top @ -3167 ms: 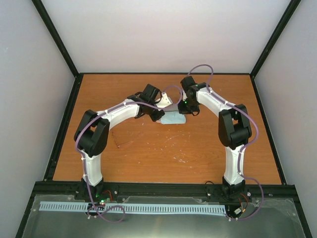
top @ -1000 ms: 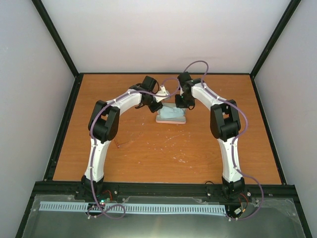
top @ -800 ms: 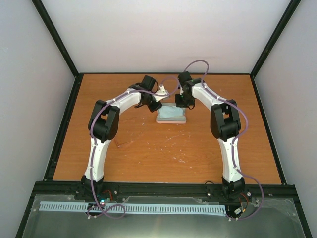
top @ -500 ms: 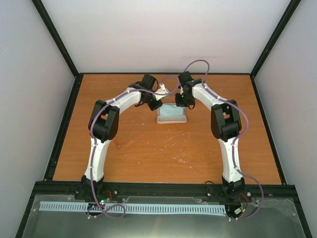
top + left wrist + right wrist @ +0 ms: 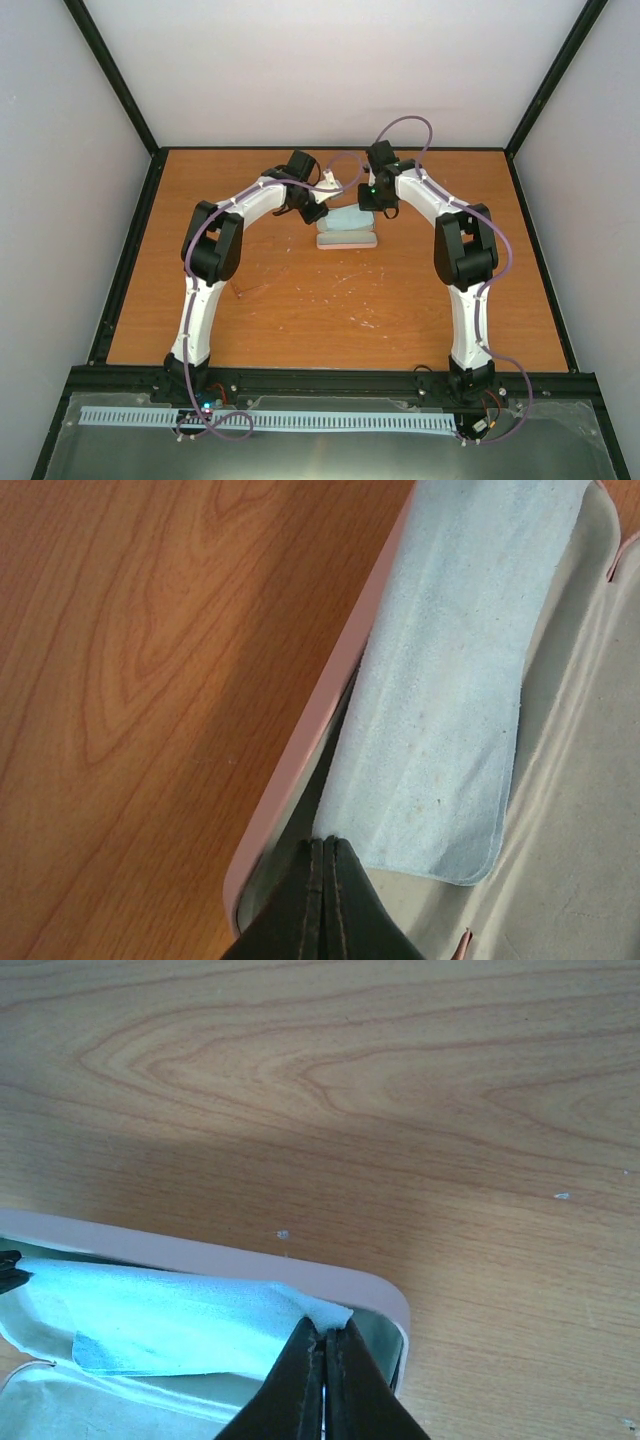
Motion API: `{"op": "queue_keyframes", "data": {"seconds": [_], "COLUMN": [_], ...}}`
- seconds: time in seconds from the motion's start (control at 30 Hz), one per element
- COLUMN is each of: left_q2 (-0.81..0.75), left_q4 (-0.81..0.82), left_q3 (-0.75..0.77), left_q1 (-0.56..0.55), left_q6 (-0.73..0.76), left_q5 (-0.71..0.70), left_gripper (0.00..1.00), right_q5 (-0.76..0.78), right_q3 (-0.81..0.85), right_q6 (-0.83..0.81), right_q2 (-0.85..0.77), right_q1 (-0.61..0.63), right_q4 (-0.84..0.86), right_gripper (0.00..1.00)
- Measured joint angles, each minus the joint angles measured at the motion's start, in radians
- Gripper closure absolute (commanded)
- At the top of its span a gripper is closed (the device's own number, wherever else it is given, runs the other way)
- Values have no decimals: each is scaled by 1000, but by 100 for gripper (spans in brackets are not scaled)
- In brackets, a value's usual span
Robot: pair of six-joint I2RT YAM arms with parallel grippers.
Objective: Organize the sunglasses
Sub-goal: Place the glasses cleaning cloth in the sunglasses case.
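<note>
From above, the two white arms rise from their bases at 6 o'clock and bend inward over the wood-grain tabletop (image 5: 300, 300). They meet toward 12 o'clock over an open pink glasses case (image 5: 347, 241), an oblong shell with rounded corners. The left gripper (image 5: 323, 852) reaches the case from 10 o'clock and the right gripper (image 5: 322, 1338) from 2 o'clock.

In the left wrist view the dark fingers are pressed flat together, with only a thin seam between them. Their tip meets the near corner of a light blue cloth (image 5: 450, 680), and they look clenched on that corner. The cloth is soft, matte and suede-like with faint speckles. It lies as a long strip with a rounded corner, running toward 1 o'clock inside the case over a pale grey-beige felted lining. The smooth pink rim curves along the cloth's 9 o'clock side, and a dark shadowed gap shows between rim and cloth edge.

In the right wrist view the fingers are likewise closed to a hairline and nip another corner of the cloth. That corner rises in a small pale peak at the fingertips, just inside the case's rounded corner. The cloth spreads toward 9 o'clock with a shallow crease. Past the rim, toward 12 o'clock, is varnished wood with sweeping grain and a few pale specks.

The sunglasses cannot be made out in any view. Whether they lie under the cloth cannot be told.
</note>
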Motion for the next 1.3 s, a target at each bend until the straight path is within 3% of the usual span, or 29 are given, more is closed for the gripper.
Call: {"op": "queue_keyframes", "data": {"seconds": [1.3], "left_q2": [0], "left_q4": [-14], "left_q3": [2], "left_q1": [1], "left_q6": [4], "left_q5": [-8], "left_gripper": [99], "right_q5": [-14], "right_q3": [23], "right_q6": [-2], "right_q2": [54], "right_q1": [-2], "right_q4": [-38], "right_gripper": [97]}}
